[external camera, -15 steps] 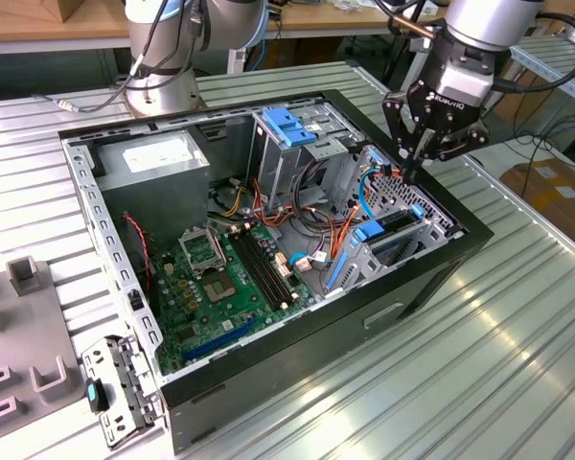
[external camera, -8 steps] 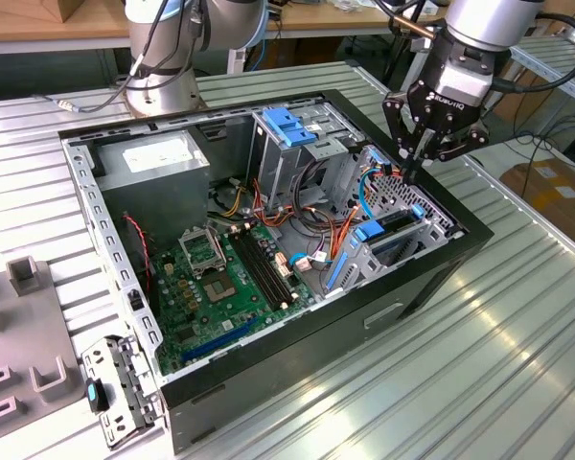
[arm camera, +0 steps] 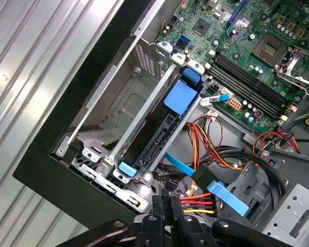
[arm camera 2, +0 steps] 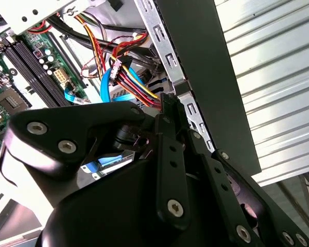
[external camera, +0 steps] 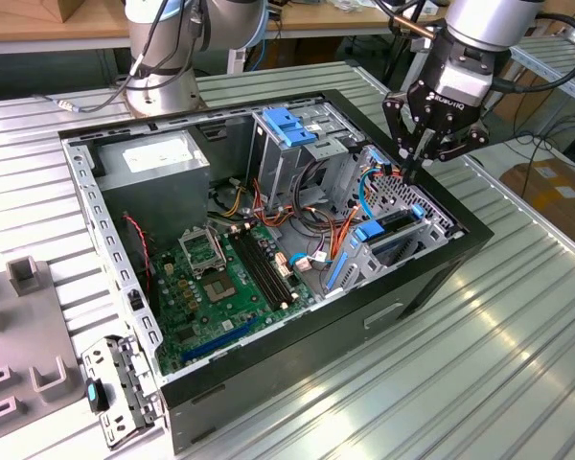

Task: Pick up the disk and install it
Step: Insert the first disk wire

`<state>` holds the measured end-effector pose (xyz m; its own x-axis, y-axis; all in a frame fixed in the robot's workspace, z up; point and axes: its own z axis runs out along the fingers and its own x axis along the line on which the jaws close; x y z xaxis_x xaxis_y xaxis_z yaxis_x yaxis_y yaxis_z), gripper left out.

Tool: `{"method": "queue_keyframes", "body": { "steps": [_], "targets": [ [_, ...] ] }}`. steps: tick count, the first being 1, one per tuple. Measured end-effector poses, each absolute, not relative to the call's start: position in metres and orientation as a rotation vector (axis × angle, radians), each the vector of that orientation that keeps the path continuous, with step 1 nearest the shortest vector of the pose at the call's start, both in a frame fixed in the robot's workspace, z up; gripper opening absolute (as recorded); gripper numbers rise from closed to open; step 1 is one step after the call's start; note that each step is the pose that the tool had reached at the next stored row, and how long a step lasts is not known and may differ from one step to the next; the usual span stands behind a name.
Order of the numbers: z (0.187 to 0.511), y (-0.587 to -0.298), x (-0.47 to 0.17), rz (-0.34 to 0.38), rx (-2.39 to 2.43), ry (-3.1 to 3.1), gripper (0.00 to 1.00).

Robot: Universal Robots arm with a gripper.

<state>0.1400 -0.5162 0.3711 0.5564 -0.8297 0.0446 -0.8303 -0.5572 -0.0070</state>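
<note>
Open computer case (external camera: 297, 376) lying on the ribbed metal table (external camera: 489, 364), motherboard (external camera: 220, 278) exposed. The gripper (external camera: 409, 165) hangs over the corner of the case on the exterior view's right, tips pointing down into it. In the first wrist view the gripper (arm camera: 167, 208) has its two fingers pinched together, and I can make out nothing between them. The disk (arm camera: 157, 136) is not in its grasp. It stands on edge in a slot of the drive cage (arm camera: 92, 149) against the case wall, a blue tab (arm camera: 179, 96) at one end and a smaller blue one at the other. From the exterior view the disk (external camera: 391, 233) looks well down in the cage, so my reading is that the work is at the seating or cabling stage, though I cannot tell whether it is fully home. The fingertips sit just beside the red and yellow wire bundle (arm camera: 206, 201) and a blue flat cable (arm camera: 224, 193), which crowd the end of the disk. To do this well: press straight along the slot, not at an angle, with the contact on the rail or connector rather than on loose wire. Go slowly, since the cage walls leave little room. A snagged wire is the likeliest trouble.
</note>
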Motion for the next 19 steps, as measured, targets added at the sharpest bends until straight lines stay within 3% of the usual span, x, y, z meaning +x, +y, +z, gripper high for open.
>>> {"method": "queue_keyframes", "body": {
  "steps": [19],
  "targets": [
    [0.3667, -0.5161, 0.1405, 0.063, 2.519, -1.842, 0.17]
  ]
}}
